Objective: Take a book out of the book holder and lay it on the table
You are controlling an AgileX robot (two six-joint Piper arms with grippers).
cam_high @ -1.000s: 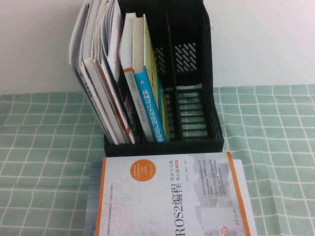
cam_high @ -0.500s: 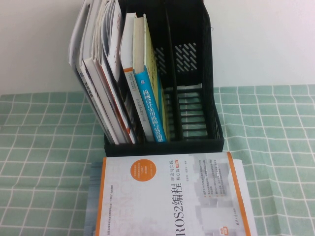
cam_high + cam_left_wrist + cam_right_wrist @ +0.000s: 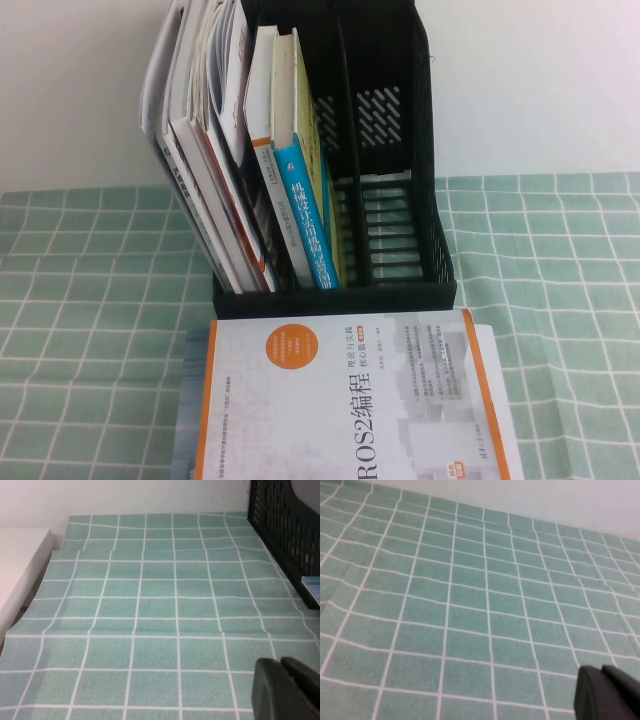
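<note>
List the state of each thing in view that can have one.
book: out of the holder, flat on the table, cover up.
book holder: upright, left compartments full, right ones empty.
blue-spined book: standing in the holder.
left gripper: shut, over bare cloth.
right gripper: shut, over bare cloth.

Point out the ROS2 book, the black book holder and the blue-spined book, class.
ROS2 book (image 3: 340,400), high view, white cover beside the title.
Book holder (image 3: 400,296), high view, its front bottom wall.
Blue-spined book (image 3: 306,225), high view, blue spine with white lettering.
</note>
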